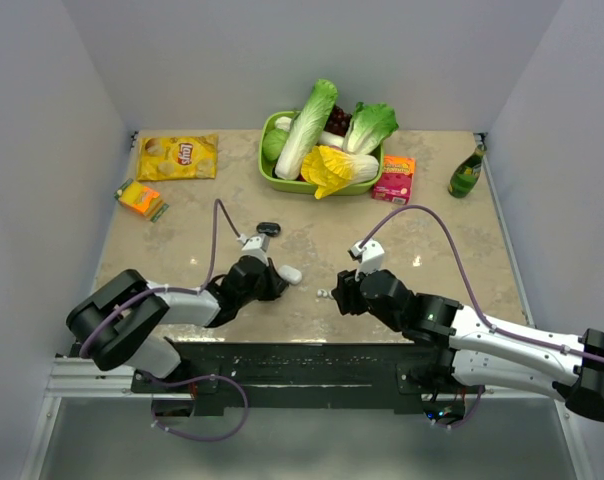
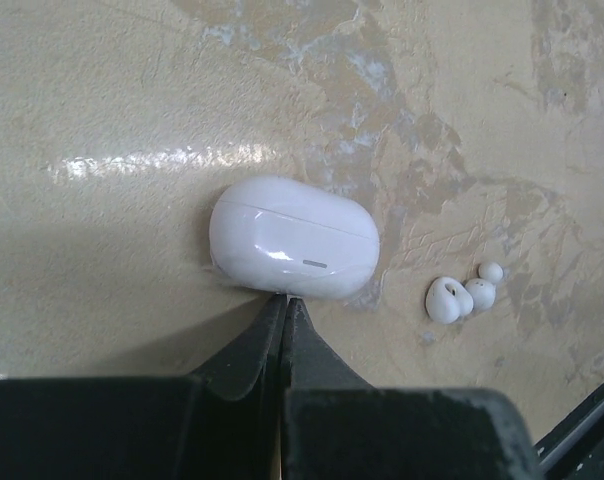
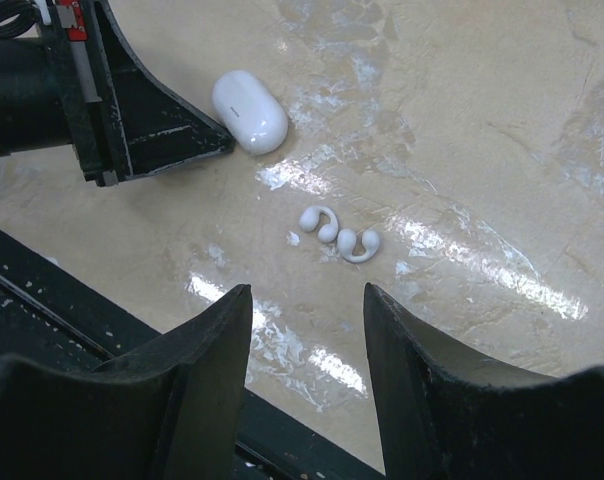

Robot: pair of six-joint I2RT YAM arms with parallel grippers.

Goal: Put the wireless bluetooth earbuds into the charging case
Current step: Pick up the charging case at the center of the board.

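The left gripper, jaws pressed together and empty, points its tips at the near edge of the case, which lies closed at mid-frame. The case looks light, rigid and slippery, so it is best pinched across its short sides. The right gripper, jaws apart at bottom centre, hangs just below the two earbuds, which look tiny, smooth and likely to skid.
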